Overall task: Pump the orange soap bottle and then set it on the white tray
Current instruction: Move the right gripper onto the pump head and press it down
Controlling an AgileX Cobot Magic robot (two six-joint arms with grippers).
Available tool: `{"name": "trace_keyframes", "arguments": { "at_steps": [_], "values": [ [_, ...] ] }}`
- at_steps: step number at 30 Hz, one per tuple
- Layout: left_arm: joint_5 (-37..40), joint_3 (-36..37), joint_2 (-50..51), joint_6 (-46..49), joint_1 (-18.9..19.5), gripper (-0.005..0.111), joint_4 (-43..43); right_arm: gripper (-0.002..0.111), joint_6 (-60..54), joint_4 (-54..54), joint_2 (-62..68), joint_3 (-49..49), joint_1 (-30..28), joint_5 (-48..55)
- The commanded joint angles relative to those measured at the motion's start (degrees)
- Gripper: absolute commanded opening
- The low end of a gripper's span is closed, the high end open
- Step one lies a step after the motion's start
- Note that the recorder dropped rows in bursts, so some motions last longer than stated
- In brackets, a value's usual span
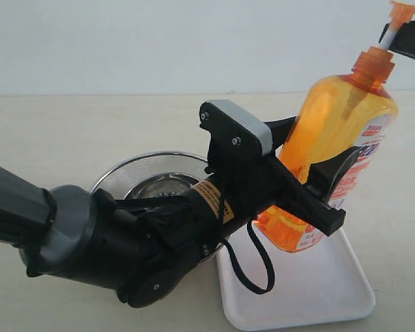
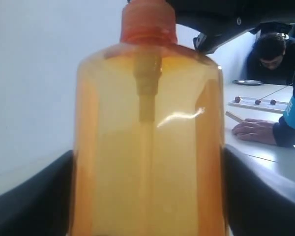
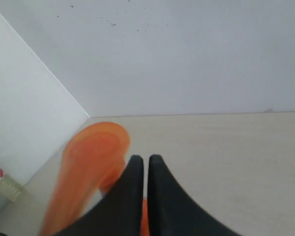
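The left gripper [image 1: 308, 174] is clamped round the belly of the orange soap bottle [image 1: 335, 117], holding it tilted over a corner of the white tray [image 1: 318, 297] — steadied, I'd judge, so the right gripper [image 1: 400, 38], fingers pressed together, can bear on the pump head [image 1: 409, 10].

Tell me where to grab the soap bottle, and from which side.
Grip the bottle by its wide body, coming in sideways, as the left gripper does: its broad flanks suit the fingers, and the narrow pump on top is left free for the right gripper.
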Motion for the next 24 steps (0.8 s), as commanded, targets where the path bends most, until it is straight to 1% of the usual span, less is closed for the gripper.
{"name": "trace_keyframes", "arguments": {
  "at_steps": [1, 7, 15, 21, 24],
  "values": [
    [-4.97, -0.87, -0.54, 0.3, -0.41, 0.005, -0.73, 0.0, -1.15, 0.45, -0.04, -0.22, 0.03, -5.85],
    [-4.97, -1.15, -0.27, 0.18, -0.41, 0.005, -0.49, 0.0, -3.7, -0.86, -0.04, -0.22, 2.54, -5.7],
    [-4.97, -1.15, 1.29, 1.17, -0.41, 0.005, -0.49, 0.0, -3.7, -3.0, -0.04, -0.22, 3.55, -5.68],
    [-4.97, -1.04, 1.29, 1.81, -0.41, 0.005, -0.49, 0.0, -3.46, -5.57, -0.04, -0.22, 7.14, -2.34],
    [-3.69, -1.04, 1.29, 1.81, -0.41, 0.005, -0.49, 0.0, -3.35, -5.68, -0.04, -0.22, 8.14, -1.7]
  ]
}}
